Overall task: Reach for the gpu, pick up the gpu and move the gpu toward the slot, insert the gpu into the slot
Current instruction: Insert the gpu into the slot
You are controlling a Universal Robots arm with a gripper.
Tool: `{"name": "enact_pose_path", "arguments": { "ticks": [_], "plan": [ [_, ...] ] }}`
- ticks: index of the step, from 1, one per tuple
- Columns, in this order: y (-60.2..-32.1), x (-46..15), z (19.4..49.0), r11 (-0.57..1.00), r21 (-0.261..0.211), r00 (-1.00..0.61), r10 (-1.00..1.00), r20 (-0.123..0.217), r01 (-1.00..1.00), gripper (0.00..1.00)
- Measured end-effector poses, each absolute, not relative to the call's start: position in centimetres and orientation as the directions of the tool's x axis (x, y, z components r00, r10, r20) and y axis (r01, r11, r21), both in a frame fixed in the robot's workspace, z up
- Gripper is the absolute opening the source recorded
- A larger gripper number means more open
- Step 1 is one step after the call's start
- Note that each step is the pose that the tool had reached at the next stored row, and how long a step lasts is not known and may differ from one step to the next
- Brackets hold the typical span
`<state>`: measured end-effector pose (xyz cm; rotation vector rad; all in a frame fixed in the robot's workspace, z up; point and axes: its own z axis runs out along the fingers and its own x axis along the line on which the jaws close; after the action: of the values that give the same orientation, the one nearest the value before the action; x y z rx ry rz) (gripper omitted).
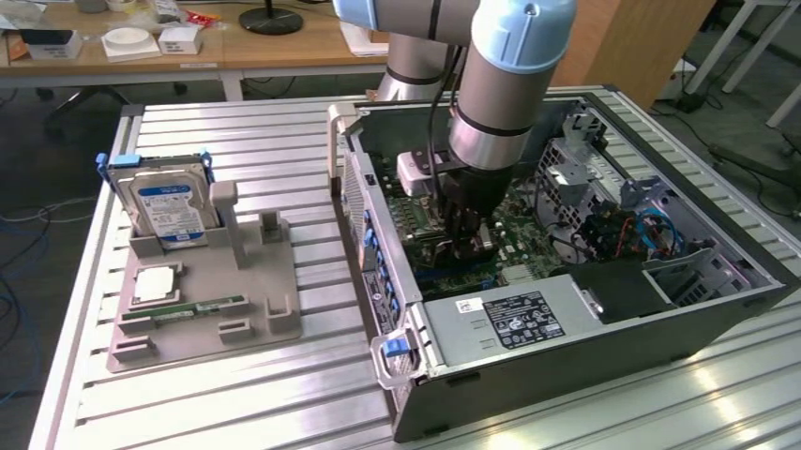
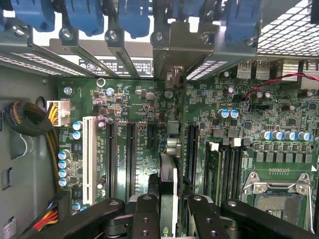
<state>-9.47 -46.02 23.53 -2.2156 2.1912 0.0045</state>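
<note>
My gripper (image 2: 169, 211) is shut on the gpu (image 2: 168, 174), a thin dark card seen edge-on between the black fingers (image 2: 144, 214). Its pale metal bracket (image 2: 172, 55) lies against the case's rear wall, between the blue latches. The card stands upright low over the green motherboard (image 2: 139, 104), between two long black connectors. The slot lies under the card and is hidden; I cannot tell whether the card is seated. In the exterior view the gripper (image 1: 466, 242) reaches down into the open computer case (image 1: 588, 309).
A white connector (image 2: 89, 152), memory slots (image 2: 227, 169) and the silver CPU socket (image 2: 276, 194) flank the card. Cable bundles (image 2: 27, 119) lie beside the board. Outside the case, a grey fixture (image 1: 238, 281) holds a blue-labelled hard drive (image 1: 169, 208) and a memory stick (image 1: 201, 307).
</note>
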Motion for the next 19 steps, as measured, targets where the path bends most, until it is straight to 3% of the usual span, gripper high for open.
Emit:
{"name": "enact_pose_path", "arguments": {
  "ticks": [19],
  "plan": [
    [-46.04,-9.47,22.86,-0.012,-0.018,0.012,-1.0,-0.019,-1.0,0.26]
  ]
}}
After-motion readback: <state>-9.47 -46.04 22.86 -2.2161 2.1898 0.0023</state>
